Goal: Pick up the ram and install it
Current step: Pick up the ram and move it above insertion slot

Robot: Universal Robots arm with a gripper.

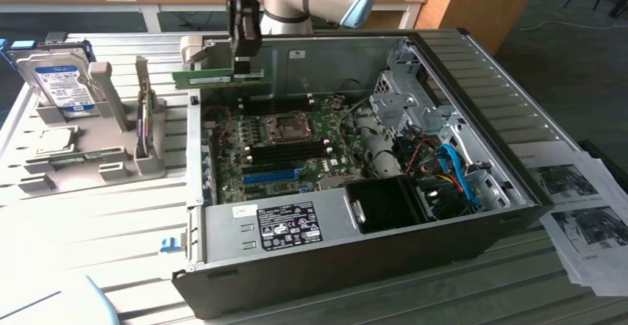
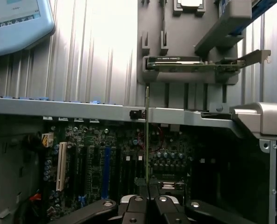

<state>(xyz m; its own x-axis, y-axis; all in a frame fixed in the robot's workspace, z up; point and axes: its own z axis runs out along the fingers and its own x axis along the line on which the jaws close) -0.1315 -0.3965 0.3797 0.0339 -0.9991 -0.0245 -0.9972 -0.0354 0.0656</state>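
The gripper (image 1: 245, 69) clamps the ram (image 1: 201, 80) between its jaws. The ram hangs over a corner of the open computer case (image 1: 343, 266).

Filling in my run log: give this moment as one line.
gripper: shut on ram | ram: held over open computer case | install: not yet done

I'm counting two ram sticks (image 1: 211, 80) and one gripper (image 1: 243, 64). One computer case (image 1: 510, 119) is showing one motherboard (image 1: 294, 148), one blue slot (image 1: 270, 176) and one power supply (image 1: 279, 222). One hard drive (image 1: 59, 82), one gray holder (image 1: 108, 163), two printed sheets (image 1: 579, 200) and one teach pendant (image 2: 17, 18) are rounding it out.
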